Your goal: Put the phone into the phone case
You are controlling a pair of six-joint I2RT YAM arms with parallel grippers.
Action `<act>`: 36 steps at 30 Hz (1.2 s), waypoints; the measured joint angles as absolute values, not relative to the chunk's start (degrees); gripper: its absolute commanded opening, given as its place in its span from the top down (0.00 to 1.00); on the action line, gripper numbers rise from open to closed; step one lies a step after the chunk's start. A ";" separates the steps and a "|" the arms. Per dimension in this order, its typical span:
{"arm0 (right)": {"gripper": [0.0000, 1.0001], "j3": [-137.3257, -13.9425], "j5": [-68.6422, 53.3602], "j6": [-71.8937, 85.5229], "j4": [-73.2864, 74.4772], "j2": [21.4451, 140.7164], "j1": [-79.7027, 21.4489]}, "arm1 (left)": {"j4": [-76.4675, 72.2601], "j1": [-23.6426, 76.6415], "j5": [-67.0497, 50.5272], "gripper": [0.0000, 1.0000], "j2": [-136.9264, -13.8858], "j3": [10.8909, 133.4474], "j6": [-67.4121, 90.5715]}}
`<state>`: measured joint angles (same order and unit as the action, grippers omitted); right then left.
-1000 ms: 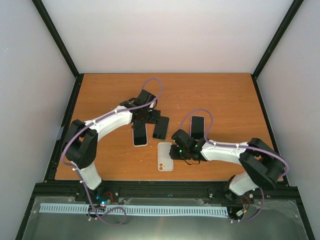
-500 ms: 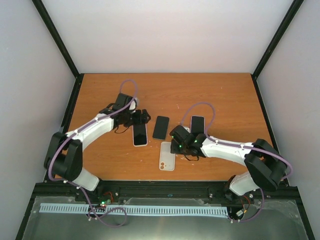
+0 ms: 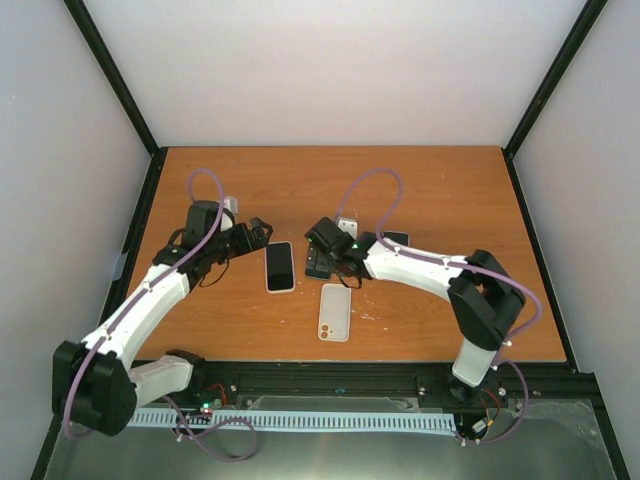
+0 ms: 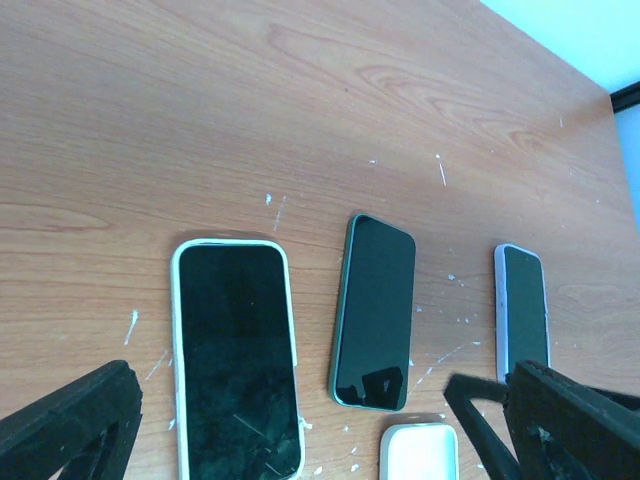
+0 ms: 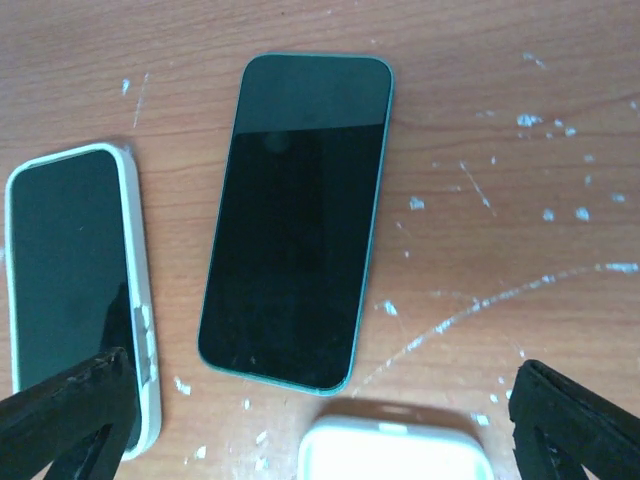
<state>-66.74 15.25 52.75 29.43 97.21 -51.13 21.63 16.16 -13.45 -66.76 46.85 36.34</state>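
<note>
Two grippers are in view, and I read both as spread wide with nothing between the fingers.

1. Left gripper [image 4: 290, 385]: in its wrist view the two black fingers [image 4: 70, 435] sit at the lower corners of the frame, far apart. They touch no phone.
2. Right gripper [image 5: 322, 365]: its fingers [image 5: 60, 415] also sit at the lower corners, far apart and gripping nothing. I cannot tell from this view whether the tips touch the table [image 5: 500, 60].

Task item location: the teal phone [image 5: 295, 215] lies flat and screen up near the table centre, directly ahead of the right gripper's spread jaws. The phone case [image 3: 334, 312] is white and lies back up. It sits just on the arm-base side of the teal phone, with a narrow strip of wood between them.

View comparison:
- Top view: the right gripper covers most of the teal phone, so I rely on the wrist views for its full outline. Only this view shows the whole phone case. It also shows the left gripper to the left of the white-rimmed phone [image 3: 280, 266], apart from it.
- Left wrist view: this alone shows the lavender-rimmed phone [image 4: 522, 310] in full, lying to the right of the teal phone. In the top view the right arm [image 3: 420, 270] hides most of it.
- Right wrist view: the white-rimmed phone lies just left of the teal phone, not touching it
</note>
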 measured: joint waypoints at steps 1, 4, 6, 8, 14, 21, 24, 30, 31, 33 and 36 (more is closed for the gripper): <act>0.00 -68.27 15.84 52.77 30.26 98.87 -51.13 | 21.96 16.12 -12.91 0.01 -64.99 46.17 36.42; 0.00 -72.75 17.02 52.53 32.01 103.77 -51.13 | 23.16 16.12 -11.51 0.01 -60.86 44.73 36.49; 0.01 -75.46 17.61 52.29 32.93 106.85 -51.13 | 23.66 16.12 -10.85 0.00 -59.02 44.05 36.49; 0.03 -78.24 18.28 51.86 33.87 110.02 -51.16 | 23.97 16.12 -10.46 0.01 -57.36 43.00 36.49; 0.09 -83.05 19.55 50.52 35.38 115.81 -51.13 | 24.47 16.12 -10.50 0.01 -55.11 41.06 36.47; 0.10 -85.80 20.38 50.19 36.16 119.79 -51.09 | 24.58 16.12 -10.46 0.01 -53.87 40.84 36.36; 0.10 -85.89 20.43 50.19 36.34 120.57 -51.03 | 24.58 16.12 -10.44 0.00 -53.34 40.75 36.32; 0.13 -87.09 20.38 49.95 36.32 121.95 -50.76 | 24.60 16.12 -10.44 0.01 -52.99 40.51 36.27; 0.14 -87.33 20.36 49.93 36.29 122.17 -50.74 | 24.60 16.12 -10.44 0.01 -52.86 40.40 36.27; 0.16 -87.57 20.34 49.78 36.27 122.72 -50.65 | 24.58 16.12 -10.46 0.01 -52.66 40.12 36.27; 0.17 -87.61 20.51 49.36 36.23 123.28 -50.54 | 24.58 16.12 -10.50 0.00 -52.64 39.83 36.27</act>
<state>-87.61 20.51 49.36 36.23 123.28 -50.54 24.58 16.12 -10.50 -52.64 39.83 36.27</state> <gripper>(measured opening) 0.839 0.995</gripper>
